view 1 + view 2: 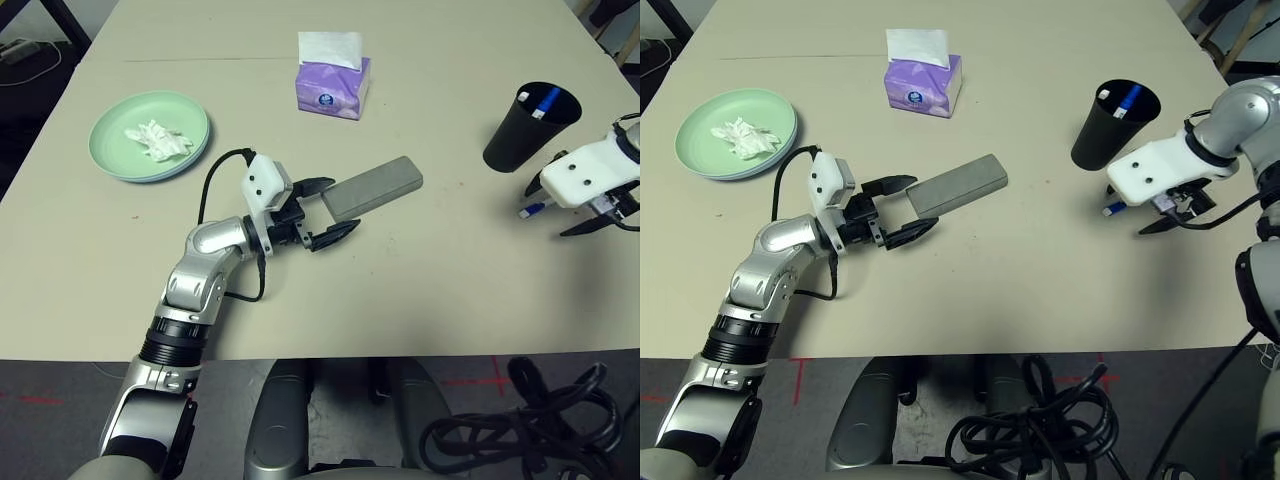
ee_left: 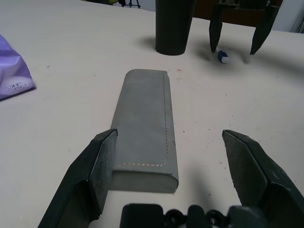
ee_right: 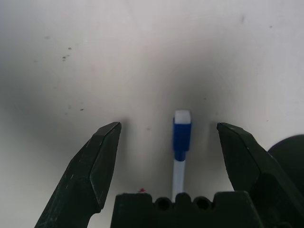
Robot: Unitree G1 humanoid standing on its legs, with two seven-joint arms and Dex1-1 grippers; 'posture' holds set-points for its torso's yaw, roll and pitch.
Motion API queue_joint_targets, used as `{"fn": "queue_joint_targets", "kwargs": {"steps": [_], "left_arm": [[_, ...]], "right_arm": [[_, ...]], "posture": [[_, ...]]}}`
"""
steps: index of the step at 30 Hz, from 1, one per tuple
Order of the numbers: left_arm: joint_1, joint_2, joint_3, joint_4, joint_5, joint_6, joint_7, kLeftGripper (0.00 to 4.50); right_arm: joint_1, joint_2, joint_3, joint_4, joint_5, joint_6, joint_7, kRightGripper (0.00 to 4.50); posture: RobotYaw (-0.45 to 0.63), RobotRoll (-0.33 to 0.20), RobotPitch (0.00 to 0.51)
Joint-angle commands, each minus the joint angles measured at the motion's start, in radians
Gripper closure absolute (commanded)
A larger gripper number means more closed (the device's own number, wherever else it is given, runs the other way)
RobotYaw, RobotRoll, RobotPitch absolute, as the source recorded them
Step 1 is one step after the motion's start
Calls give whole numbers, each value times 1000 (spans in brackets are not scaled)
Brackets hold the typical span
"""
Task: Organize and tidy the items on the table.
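From the head views, the grey glasses case (image 1: 374, 187) is seen lying on the desk (image 1: 420, 290), its long axis in line with the left end effector (image 1: 330, 208). In the left wrist view, its near end lies between fully spread, empty fingers (image 2: 97, 175); the purple tissue box's (image 2: 12, 71) print is illegible. In the right wrist view, a white-and-blue pen (image 3: 180, 142) lies lengthwise between the right end effector's (image 3: 168, 130) wide, empty fingers, beside the black cup (image 1: 1114, 124).

A beige table (image 1: 420, 290) bears a mint-green plate (image 1: 115, 125) with a white tissue wad (image 1: 157, 140) at far left, a purple tissue box (image 1: 333, 87), a grey glasses case (image 1: 375, 187), a black cup (image 1: 527, 128) and a white-and-blue pen (image 3: 180, 142) at right.
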Motion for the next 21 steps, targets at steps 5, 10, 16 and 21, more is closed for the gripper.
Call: {"fn": "queue_joint_targets", "kwargs": {"steps": [5, 10, 16, 21], "left_arm": [[40, 4, 5, -49, -15, 15, 20, 0], [45, 3, 5, -57, -15, 18, 31, 0], [47, 4, 6, -61, -17, 17, 37, 0], [41, 7, 7, -61, -19, 19, 37, 0]], "right_arm": [[-33, 0, 2, 40, -75, -30, -46, 58], [-55, -5, 27, 61, -162, -38, -139, 58], [-66, -4, 47, 84, -237, -50, -226, 58], [-34, 4, 31, 88, -224, -69, -220, 58]], "posture": [[148, 0, 315], [152, 0, 314], [156, 0, 315], [158, 0, 314]]}}
